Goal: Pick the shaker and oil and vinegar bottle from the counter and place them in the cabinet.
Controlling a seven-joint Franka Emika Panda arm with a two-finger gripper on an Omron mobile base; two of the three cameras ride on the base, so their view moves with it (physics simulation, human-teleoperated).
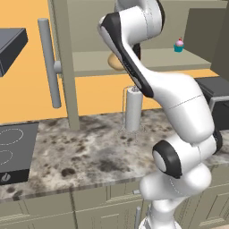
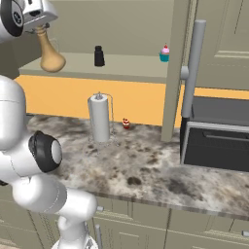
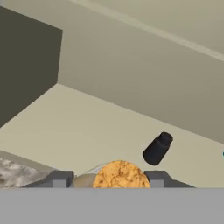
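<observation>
The claw (image 2: 40,30) grips the bottle (image 2: 49,53) by its neck, lowering it onto the cabinet (image 2: 136,68) shelf left of the shaker (image 2: 99,56).

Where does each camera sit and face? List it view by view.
Left base view: behind-left of the arm, facing counter and cabinet; arm rises lower right.
Right base view: behind-right, same scene; arm lower left, pincer holding the oil bottle.
Hand view: on the hand, looking into the cabinet at the shaker.
Shared: shaker, paper-towel roll.
</observation>
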